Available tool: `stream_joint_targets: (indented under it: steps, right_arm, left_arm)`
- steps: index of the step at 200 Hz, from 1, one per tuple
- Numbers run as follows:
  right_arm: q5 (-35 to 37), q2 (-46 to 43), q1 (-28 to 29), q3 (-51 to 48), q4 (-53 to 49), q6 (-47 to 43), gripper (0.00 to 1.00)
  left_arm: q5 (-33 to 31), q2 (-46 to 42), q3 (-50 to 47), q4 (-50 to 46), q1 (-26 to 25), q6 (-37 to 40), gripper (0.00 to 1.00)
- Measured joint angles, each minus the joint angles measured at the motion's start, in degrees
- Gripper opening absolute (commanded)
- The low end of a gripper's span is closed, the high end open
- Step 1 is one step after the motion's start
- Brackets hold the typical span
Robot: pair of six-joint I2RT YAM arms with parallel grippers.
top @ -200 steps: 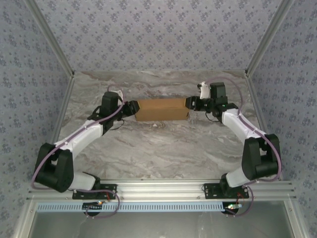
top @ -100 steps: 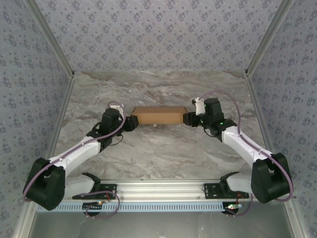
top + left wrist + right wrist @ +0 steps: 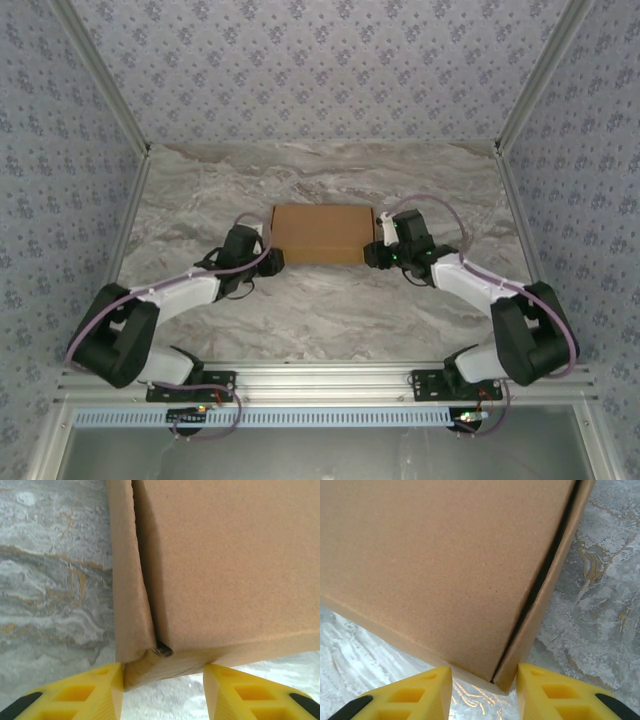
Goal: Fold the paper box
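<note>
Grey marble-look table top (image 3: 330, 310) sits inside blue flowery walls (image 3: 320, 70). 2 white and black robot arms (image 3: 180, 290) reach in low from the near edge, elbows bent. 1 flat brown cardboard paper box (image 3: 322, 234) is held over mid-table. Its near corners sit at the left gripper (image 3: 272, 258) and the right gripper (image 3: 372, 255), whose yellow fingers (image 3: 75, 695) grip it.
</note>
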Motion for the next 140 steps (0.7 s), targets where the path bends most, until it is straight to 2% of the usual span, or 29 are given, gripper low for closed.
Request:
stream_joint_targets:
  steps: [33,82,140]
  right_arm:
    - [0.4,6.3,-2.1,5.5,-0.2,0.0,0.41]
    - [-1.2,12.9,-5.4,12.2,-0.9,0.2,0.51]
    - [-1.8,11.3,-7.8,13.0,-6.1,0.1,0.61]
  left_arm:
    - [-1.2,4.5,4.0,-0.1,0.0,1.2,0.49]
    - [0.4,8.7,10.1,-1.1,1.4,2.4,0.64]
    - [2.3,5.5,11.0,-6.0,4.0,3.5,0.71]
